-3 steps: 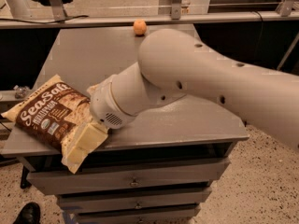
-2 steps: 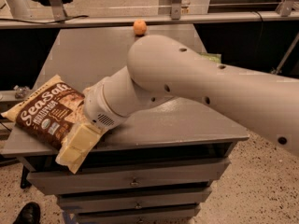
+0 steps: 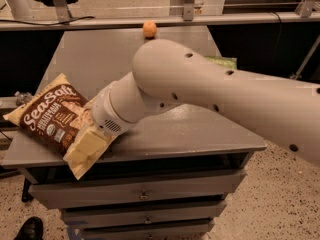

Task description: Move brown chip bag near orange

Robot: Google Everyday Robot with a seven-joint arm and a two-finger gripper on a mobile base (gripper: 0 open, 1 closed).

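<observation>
Brown chip bag [image 3: 50, 116], lettered "Sea Salt", lies diagonally at the desk's [image 3: 100, 59] front-left corner, its bottom overhanging the front edge. The gripper [image 3: 99, 121] is at the bag; I cannot tell its state.

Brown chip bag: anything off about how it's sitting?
The brown chip bag lies askew at the table's near-left corner, its pale lower end hanging over the front edge. The gripper is at the bag, hidden behind the wrist. The orange at the far edge looks normal.
</observation>
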